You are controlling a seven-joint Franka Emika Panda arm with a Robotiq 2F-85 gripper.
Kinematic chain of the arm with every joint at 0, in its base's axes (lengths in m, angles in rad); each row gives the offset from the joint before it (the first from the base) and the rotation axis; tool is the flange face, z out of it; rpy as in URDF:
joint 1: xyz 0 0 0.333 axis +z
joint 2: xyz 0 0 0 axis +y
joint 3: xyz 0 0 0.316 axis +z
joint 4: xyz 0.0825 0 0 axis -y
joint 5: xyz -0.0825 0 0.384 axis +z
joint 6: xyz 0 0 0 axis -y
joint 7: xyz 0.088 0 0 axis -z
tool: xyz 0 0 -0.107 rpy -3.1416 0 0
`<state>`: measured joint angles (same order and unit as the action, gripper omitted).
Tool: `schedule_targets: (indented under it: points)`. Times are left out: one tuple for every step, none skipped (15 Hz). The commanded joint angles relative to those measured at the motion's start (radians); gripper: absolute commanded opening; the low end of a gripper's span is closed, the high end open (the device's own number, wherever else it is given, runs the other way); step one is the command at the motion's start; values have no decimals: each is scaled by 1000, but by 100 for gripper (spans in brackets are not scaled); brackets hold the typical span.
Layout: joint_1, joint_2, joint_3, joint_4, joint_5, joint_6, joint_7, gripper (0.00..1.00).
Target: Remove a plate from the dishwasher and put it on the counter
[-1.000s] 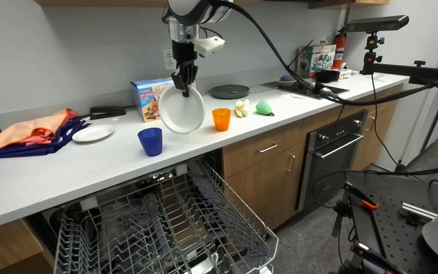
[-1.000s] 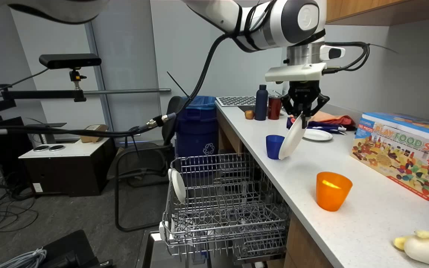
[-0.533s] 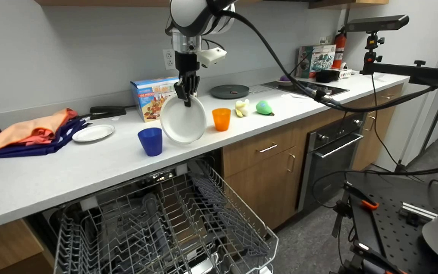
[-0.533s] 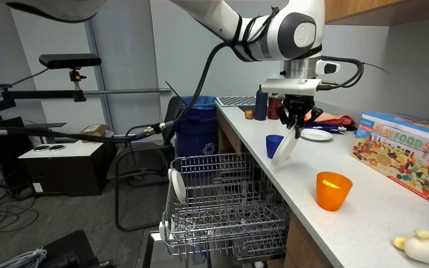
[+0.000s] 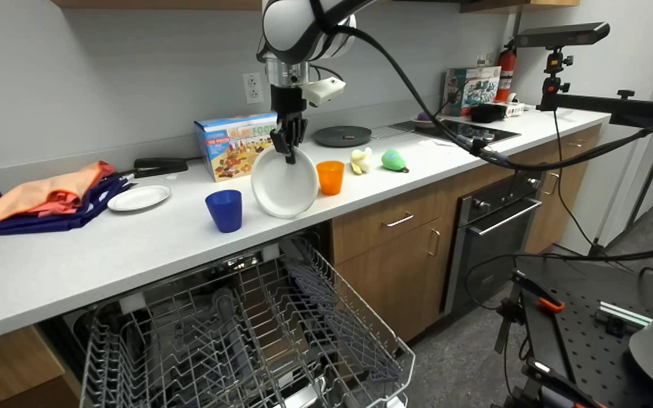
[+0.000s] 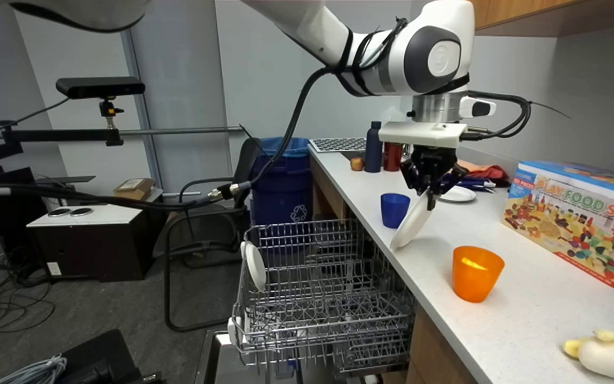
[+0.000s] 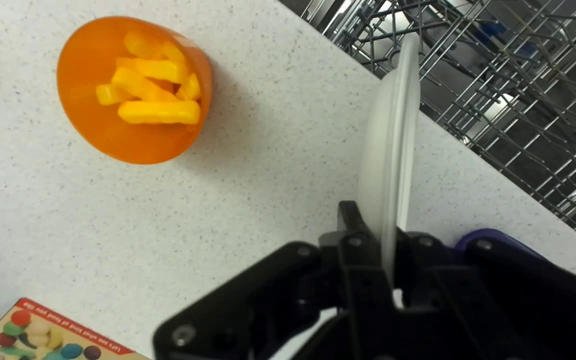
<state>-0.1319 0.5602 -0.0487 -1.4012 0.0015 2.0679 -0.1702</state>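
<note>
Plate (image 5: 284, 190) in pincer (image 6: 427, 196), speckled counter (image 7: 278, 200), grey wall (image 5: 151, 73)

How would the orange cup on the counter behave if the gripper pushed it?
The orange cup might tip, since its base looks narrower than its rim. Its thin wall suggests it is light. The yellow pieces inside would probably shift, or spill if it tips.

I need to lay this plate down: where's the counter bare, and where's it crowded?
The counter is bare between the blue cup and the flat plate, and between the orange cup and the food-set box. It is crowded between the two cups, where the end effector holds the tilted plate.
</note>
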Motion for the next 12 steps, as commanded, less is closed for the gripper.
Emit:
schedule_targets:
  points:
    - [-2, -14, -8, -20, -6, 21, 21, 2]
    - [-1, -12, -9, -20, -8, 24, 24, 2]
    - [0, -9, -10, -19, -8, 31, 33, 2]
    - [3, -7, -12, -19, -10, 34, 43, 2]
    - [6, -5, -15, -20, -15, 42, 56, 2]
    - [9, -3, -18, -21, -19, 51, 71, 2]
    - [10, -1, -19, -21, -20, 58, 88, 2]
    - [11, 0, -20, -22, -21, 62, 100, 2]
    - [12, 0, -21, -23, -23, 69, 113, 23]
    - [14, 1, -22, -23, -24, 70, 124, 33]
    - [15, 3, -23, -22, -26, 72, 134, 39]
    - [17, 5, -25, -20, -29, 73, 146, 46]
